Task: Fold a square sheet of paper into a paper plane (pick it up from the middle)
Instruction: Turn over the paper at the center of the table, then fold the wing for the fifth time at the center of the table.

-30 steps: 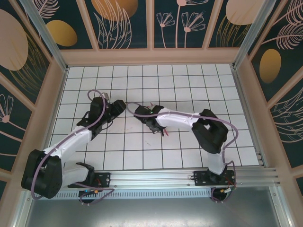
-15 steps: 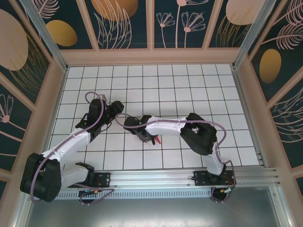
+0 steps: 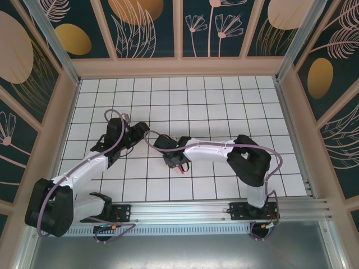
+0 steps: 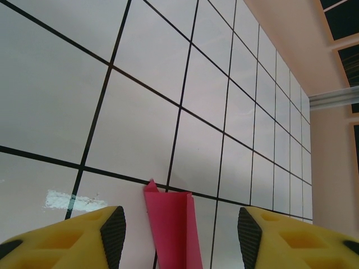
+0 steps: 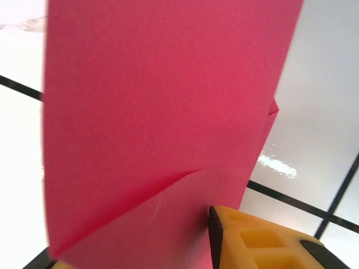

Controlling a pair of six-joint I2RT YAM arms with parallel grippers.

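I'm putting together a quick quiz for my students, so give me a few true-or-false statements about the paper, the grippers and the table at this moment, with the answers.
1. In the left wrist view, the left gripper has its jaws apart, with red paper between them. True.
2. The red paper lies flat as an unfolded square. False: it shows as a narrow strip with folded layers.
3. In the right wrist view, the red paper stands close to the camera, beside a yellow finger. True.
4. The table is bare wood. False: it is white with a black grid.
5. From above, the right gripper is at the far wall. False: it is near the table's middle, close to the left gripper.
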